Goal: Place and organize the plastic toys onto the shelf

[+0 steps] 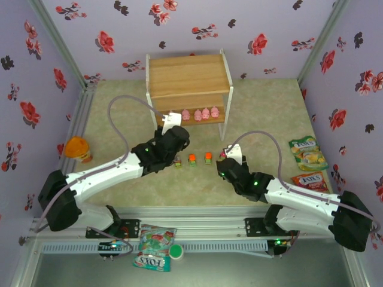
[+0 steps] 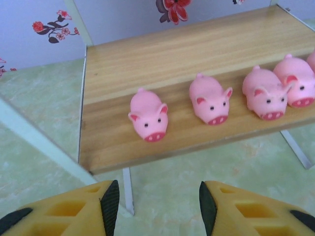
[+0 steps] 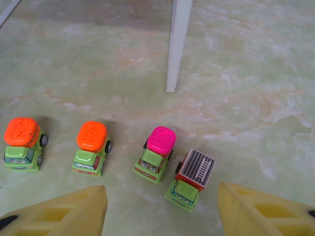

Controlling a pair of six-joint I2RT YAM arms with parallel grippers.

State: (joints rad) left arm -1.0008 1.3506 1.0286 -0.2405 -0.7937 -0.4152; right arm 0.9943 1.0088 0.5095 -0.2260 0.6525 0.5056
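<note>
The shelf (image 1: 188, 78) stands at the back of the table. Several pink pigs (image 1: 200, 113) line its lower board, snouts facing me (image 2: 148, 117) (image 2: 211, 101) (image 2: 266, 96). My left gripper (image 1: 172, 124) hovers in front of the board's left end, open (image 2: 158, 209), with nothing between its fingers. Small cars sit in a row on the floor: two orange-topped (image 3: 22, 142) (image 3: 91, 147), one pink-topped (image 3: 156, 152), one grey striped (image 3: 193, 178). Another car (image 1: 178, 162) sits beside my left arm. My right gripper (image 3: 162, 216) is open just above the pink and grey cars.
The shelf's white front leg (image 3: 177, 44) stands just beyond the cars. An orange-lidded jar (image 1: 78, 147) sits far left. Candy bags lie at the right (image 1: 306, 152) and by the near rail (image 1: 157, 239). Patterned walls close in the table.
</note>
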